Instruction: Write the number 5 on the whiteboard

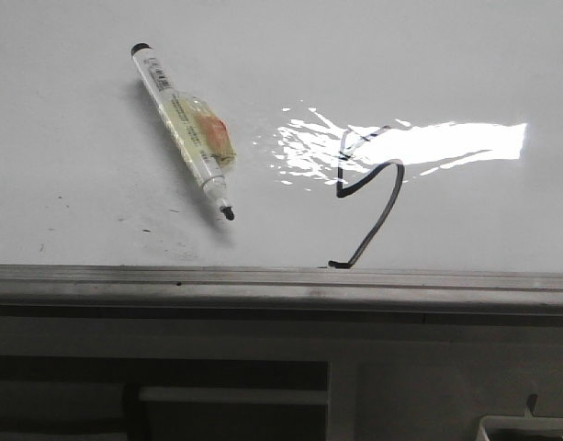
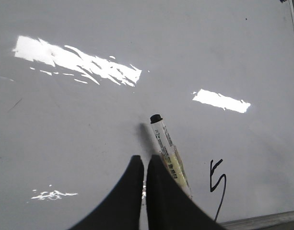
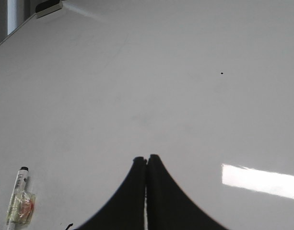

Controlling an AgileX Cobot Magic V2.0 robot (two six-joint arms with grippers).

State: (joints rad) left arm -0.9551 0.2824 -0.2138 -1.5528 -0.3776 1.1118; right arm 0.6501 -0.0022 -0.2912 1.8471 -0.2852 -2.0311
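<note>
While the marker (image 1: pixel 185 130) lies flat on the whiteboard (image 1: pixel 70 138) with its tip toward the near edge, we see the number 5 (image 1: pixel 368 197) drawn in thin black line just beside it, and its tail runs down to the grey rail (image 1: pixel 281 283) at that near edge. Our left tool (image 2: pixel 145 164) is pressed closed with nothing in it and is held well away from the marker, and our right tool (image 3: pixel 147 161) is closed and empty too, over a bare part of the surface.
</note>
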